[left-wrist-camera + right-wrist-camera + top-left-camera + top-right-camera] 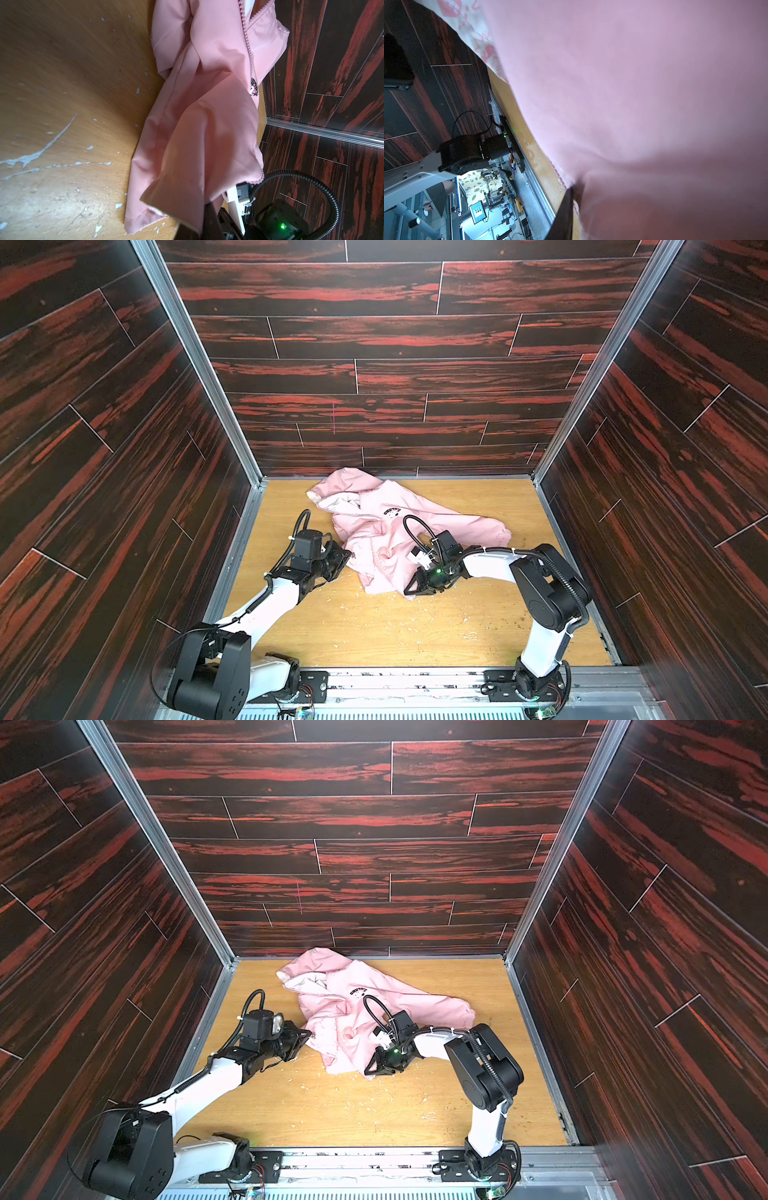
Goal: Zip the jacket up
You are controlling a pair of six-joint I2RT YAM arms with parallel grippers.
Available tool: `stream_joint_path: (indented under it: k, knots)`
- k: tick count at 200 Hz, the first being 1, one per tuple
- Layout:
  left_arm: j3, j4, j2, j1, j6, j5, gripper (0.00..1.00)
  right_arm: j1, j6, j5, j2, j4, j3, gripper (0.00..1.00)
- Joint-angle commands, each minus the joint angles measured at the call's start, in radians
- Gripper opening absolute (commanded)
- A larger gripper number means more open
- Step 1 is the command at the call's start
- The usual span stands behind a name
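Obs.: the jacket (399, 526) lies crumpled on the tabletop (374, 626), centre to far, with the hood (336, 493) towards the far left and one sleeve trailing right. The chest logo (392, 512) faces up.

My left hand (347, 558) is at the jacket's left edge, jaws fully together. In the left wrist view the pink cloth runs straight down into them, so I take it as pinched there.

My right hand (411, 589) is at the near hem. In the right wrist view cloth bunches against the one finger (564, 209) I can see. The other finger is under fabric, so I cannot tell whether that grip is made.

Zipper (248, 41): the teeth look meshed for part of the run, then part into a V with pale lining between. I cannot pick out the slider.

Step in hand (judged): securing two holds on the lower front so the zipper line can be pulled straight. The zipping itself is not finished.

Next move calls for:
- confirming that the right hand's pinch is on the hem by the teeth, not on loose cloth;
- drawing the hands apart to flatten the folds;
- keeping one hand as anchor and freeing the other to find the pull.

Risk: the thin fabric may slip or drag as one bundle.
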Motion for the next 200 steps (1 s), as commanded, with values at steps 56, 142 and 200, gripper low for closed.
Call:
stream_joint_path:
  k: [56, 142, 200]
  knots:
    - [-0.007, 0.000, -0.023, 0.004, -0.006, -0.010, 0.00, 0.008, -0.017, -0.006, 0.025, -0.013, 0.005, 0.20]
    - [-0.003, -0.003, -0.024, 0.002, -0.006, -0.010, 0.00, -0.006, 0.001, 0.002, -0.004, 0.006, -0.016, 0.25]
    - [-0.002, 0.000, -0.025, -0.005, -0.007, -0.013, 0.00, -0.020, -0.005, 0.005, -0.035, -0.003, -0.029, 0.24]
